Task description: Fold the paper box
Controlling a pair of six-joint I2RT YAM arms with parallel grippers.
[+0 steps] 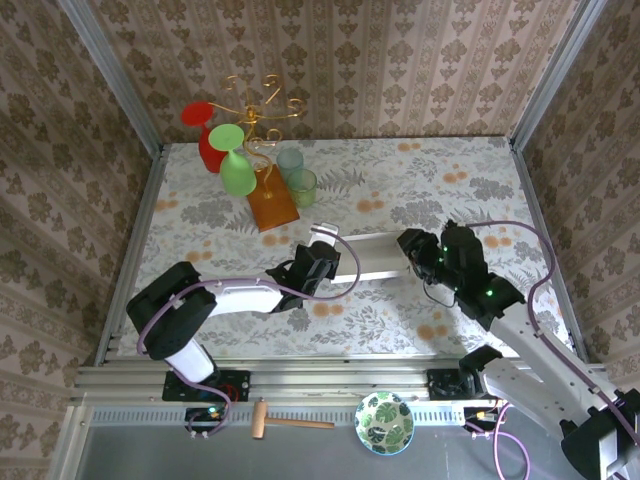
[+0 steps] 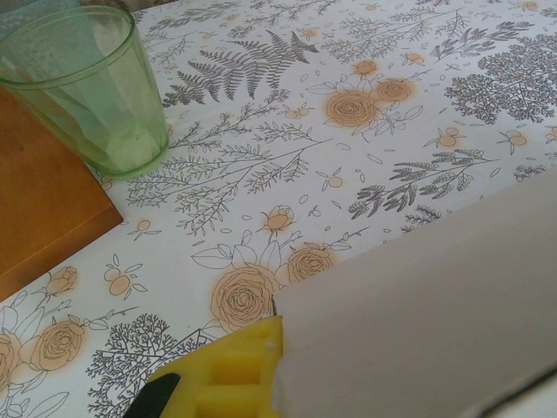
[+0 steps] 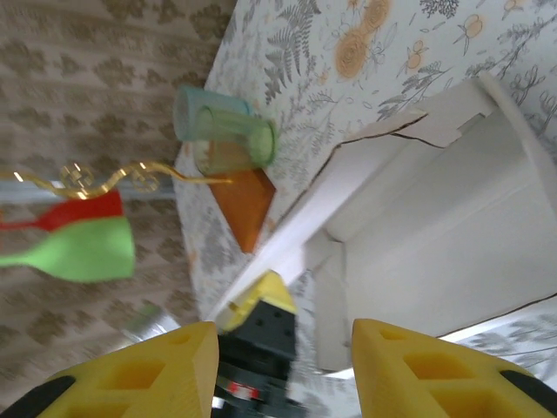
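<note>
Steadiness is mattering: the left gripper, closed, is seemingly pinching a wall of the paper box. The right gripper, hovering parted and empty, should be closing squarely on the opposite end.

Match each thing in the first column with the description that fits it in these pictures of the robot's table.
Column one:
1. paper box
2. tumbler
3. board
4. mallet

Column two:
A. orange-brown, lying flat
B. lying off the floral table, at its near side
C. pale cream, mid-table
D. clear green, standing upright

Pairs: 1-C, 2-D, 3-A, 4-B.
</note>
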